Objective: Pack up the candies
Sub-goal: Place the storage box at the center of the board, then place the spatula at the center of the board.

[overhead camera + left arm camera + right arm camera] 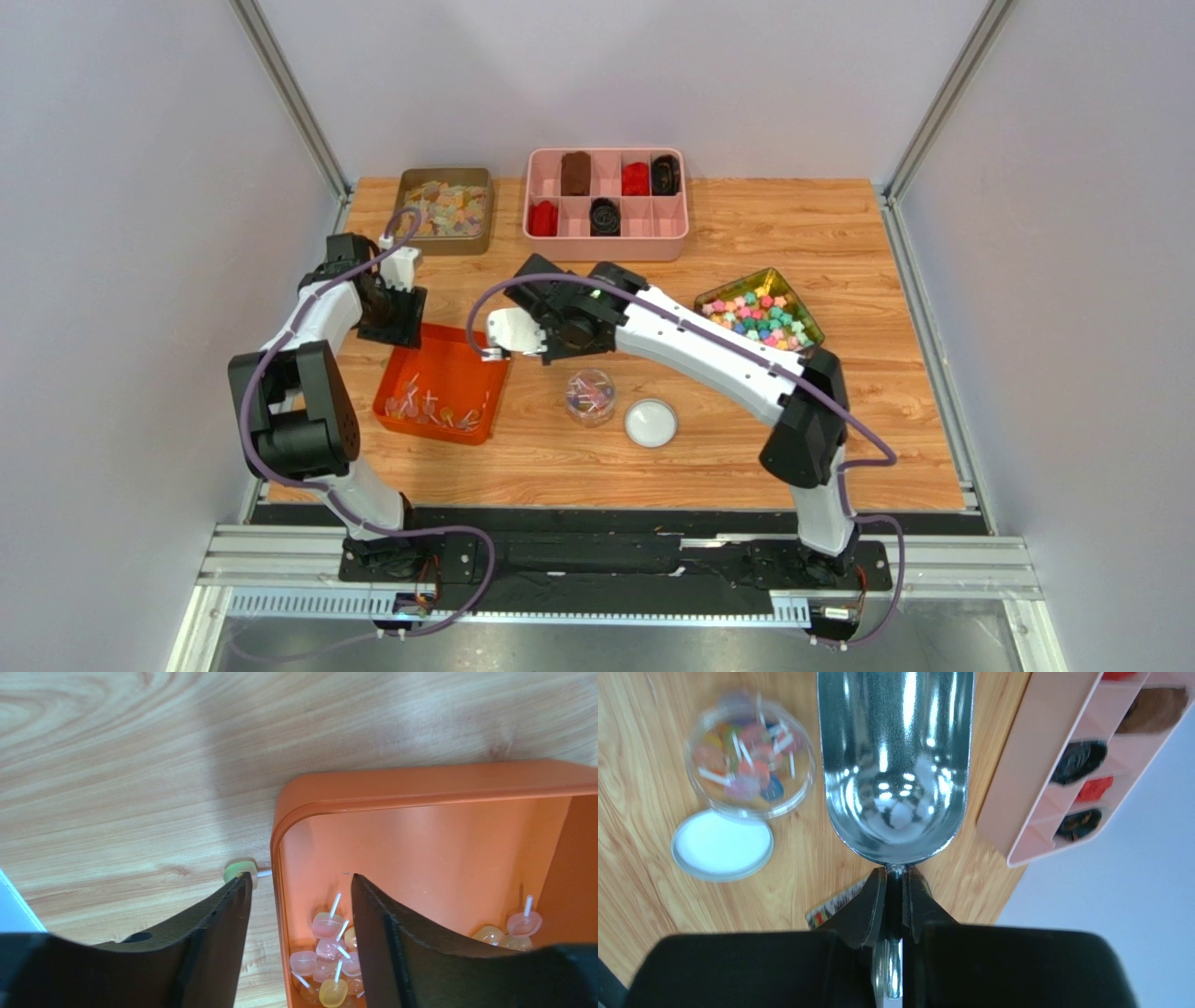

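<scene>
**Left jaws open around the orange tray's wall; right arm holding an empty scoop**

Your left gripper (pixel 302 882) stood at the far left corner of the orange tray (pixel 463 350). Its jaws were parted and straddled the tray's left wall, with one finger (pixel 210 938) outside over the wood and the other inside the tray. The gap between them was wider than the wall, so nothing was clamped. Whether the outer finger touched the wall could not be told.

Most of the candies (pixel 425 408) lay in the near half of the tray. They were small translucent pink, orange and yellow sweets, each with a thin white stick. A stray greenish candy (pixel 241 869) lay on the table (pixel 842 238) just outside the tray's left wall, beside the outer finger.

Your right gripper (pixel 894 878) sat just off the tray's far right corner. It was clenched on the handle of a metal scoop (pixel 896 763). The scoop's bowl was shiny and empty, and it hung over bare wood clear of the tray.

A clear round jar (pixel 589 395) stood near the tray's right side, open and already holding some candies. Its white lid (pixel 651 422) lay flat just beyond the jar, farther from the tray.

Three other containers stood well apart from the tray:
- An olive tin (pixel 445 207) of pale pastel sweets, straight beyond the tray.
- A pink divided box (pixel 606 193) with dark and red pieces, beyond the tray and to its right.
- A green dish (pixel 759 311) of bright blocky candies, far to the tray's right.
</scene>
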Tool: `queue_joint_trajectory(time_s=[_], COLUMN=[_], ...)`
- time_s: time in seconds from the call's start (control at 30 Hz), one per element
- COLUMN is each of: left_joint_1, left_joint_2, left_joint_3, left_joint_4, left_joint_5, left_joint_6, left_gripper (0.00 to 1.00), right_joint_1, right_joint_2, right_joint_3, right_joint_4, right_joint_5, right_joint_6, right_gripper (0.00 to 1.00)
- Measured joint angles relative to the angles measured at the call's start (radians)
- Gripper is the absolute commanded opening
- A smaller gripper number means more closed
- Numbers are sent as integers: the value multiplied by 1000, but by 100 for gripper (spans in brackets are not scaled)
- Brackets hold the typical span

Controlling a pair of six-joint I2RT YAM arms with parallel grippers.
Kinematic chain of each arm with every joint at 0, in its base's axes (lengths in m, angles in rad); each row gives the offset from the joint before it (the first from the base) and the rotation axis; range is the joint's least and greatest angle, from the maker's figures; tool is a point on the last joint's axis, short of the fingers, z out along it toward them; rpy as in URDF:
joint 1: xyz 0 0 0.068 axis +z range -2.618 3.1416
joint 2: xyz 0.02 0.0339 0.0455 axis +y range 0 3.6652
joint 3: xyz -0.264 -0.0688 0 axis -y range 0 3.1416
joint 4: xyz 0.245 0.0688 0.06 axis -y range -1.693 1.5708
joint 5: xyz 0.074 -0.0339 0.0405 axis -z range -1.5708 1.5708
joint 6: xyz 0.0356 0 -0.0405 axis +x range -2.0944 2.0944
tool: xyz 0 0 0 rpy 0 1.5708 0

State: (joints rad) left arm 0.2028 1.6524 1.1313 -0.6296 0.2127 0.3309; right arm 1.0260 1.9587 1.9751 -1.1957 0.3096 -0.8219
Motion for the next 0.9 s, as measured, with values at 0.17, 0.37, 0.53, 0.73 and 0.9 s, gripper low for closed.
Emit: queue_joint_trajectory(time_s=[0.17,0.37,0.53,0.73,0.9], left_joint_1=[1,29,63,75,75], left_joint_2=[-43,-116,-132,-151,-176], left_joint_3=[22,40,42,23,0], left_joint_4=[-8,-10,-10,-2,-2], left_joint_5=[3,5,8,23,43], left_joint_6=[-14,-18,-19,-27,-32], left_gripper=[76,78,84,99,99], right_joint_1=[40,76,76,-8,-125], right_joint_2=[136,212,226,224,180], right_joint_3=[134,172,173,162,35], right_joint_4=[56,122,192,272,318], right_joint_5=[-43,-58,-50,-61,-122], right_joint_6=[25,54,98,181,233], right_gripper=[0,0,0,0,0])
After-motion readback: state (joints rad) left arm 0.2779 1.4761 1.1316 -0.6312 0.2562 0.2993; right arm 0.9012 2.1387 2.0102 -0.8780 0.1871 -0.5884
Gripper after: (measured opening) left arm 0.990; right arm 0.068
